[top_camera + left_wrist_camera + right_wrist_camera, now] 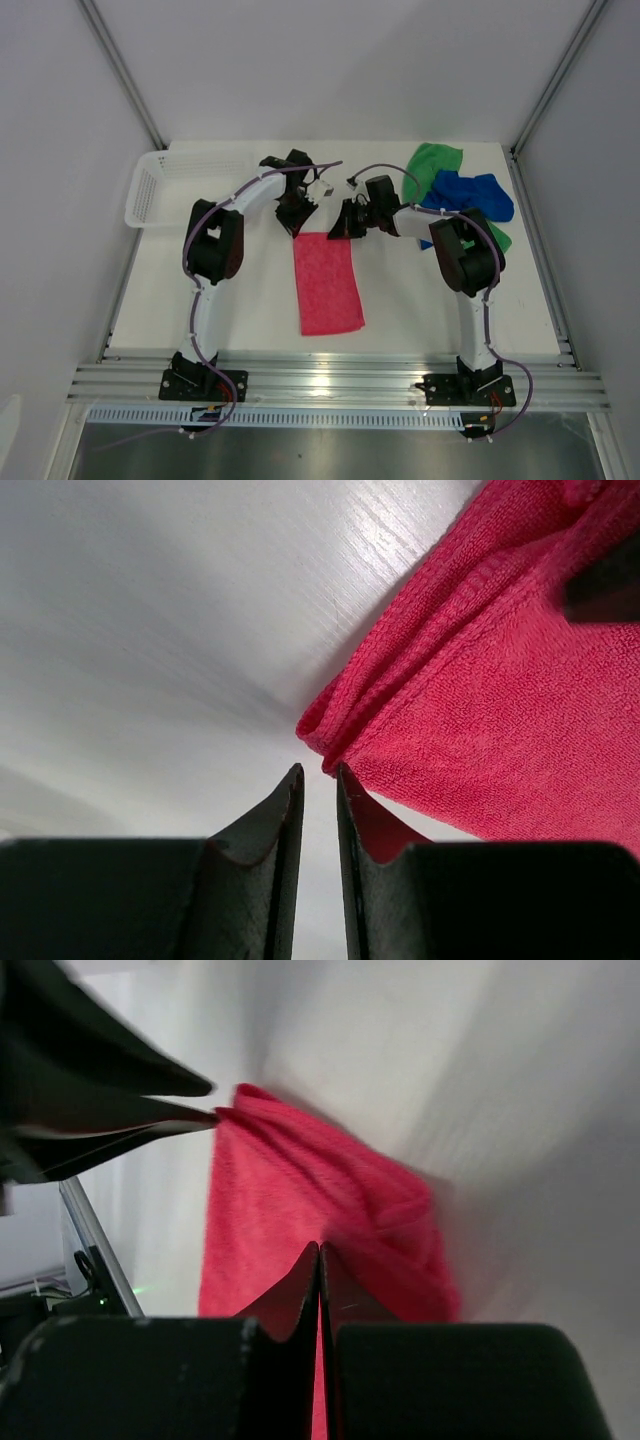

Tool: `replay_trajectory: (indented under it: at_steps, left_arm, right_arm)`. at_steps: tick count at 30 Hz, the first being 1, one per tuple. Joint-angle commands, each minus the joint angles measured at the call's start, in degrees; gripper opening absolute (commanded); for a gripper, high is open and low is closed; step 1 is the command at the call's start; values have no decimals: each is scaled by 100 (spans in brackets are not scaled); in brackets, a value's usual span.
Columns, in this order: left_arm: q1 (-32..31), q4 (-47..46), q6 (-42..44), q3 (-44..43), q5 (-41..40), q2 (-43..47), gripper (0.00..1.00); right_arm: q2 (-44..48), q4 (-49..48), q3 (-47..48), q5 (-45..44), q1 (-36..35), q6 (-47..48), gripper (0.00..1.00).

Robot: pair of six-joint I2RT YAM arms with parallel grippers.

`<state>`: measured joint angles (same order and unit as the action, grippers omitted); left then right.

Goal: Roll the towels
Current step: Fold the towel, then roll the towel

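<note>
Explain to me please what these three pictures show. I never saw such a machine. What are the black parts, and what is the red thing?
It is a robot with two arms bolted to a white table. One picture looks down from above; the others come from cameras on each wrist. The black wedges are gripper fingers. The left gripper is nearly closed at a corner of the pink-red towel. The right gripper, at the other far corner, looks shut; whether it pinches cloth is unclear. The blue towel and green towel lie heaped at the far right, a white basket far left.

White table (250, 310): towels (328, 283), probably basket (160, 187).
</note>
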<state>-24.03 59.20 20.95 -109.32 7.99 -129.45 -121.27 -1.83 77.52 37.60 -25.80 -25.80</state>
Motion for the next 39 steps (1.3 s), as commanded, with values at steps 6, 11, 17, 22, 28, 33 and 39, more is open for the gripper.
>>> replay_trajectory:
  at_steps: [6, 11, 17, 22, 28, 33, 39]
  left_arm:
    - [-5, 13, -91, -169, -25, 209, 25]
    - [-5, 109, -21, -300, -122, 411, 35]
    - [-66, 215, 295, -257, 106, 1289, 42]
    - [-733, 215, 1287, 866, 187, 2545, 45]
    - [-2710, -1022, 2448, 3957, -193, 4549, 49]
    - [-3538, -2462, 2318, 5279, 246, 4947, 57]
    - [-3714, -3167, 2098, 6246, 300, 4947, 61]
  right_arm:
    - [-564, -389, 238, -113, 207, -575, 0]
    - [-441, -433, 325, -43, 233, -619, 1]
    - [268, -407, 352, 115, 417, -462, 23]
    - [1403, 68, -95, 72, 760, 162, 36]
    - [3176, -28, -1606, -604, 1033, 409, 44]
    - [4225, -213, -2644, -1113, 832, 339, 46]
    - [4885, 147, -3409, -1448, 515, 313, 46]
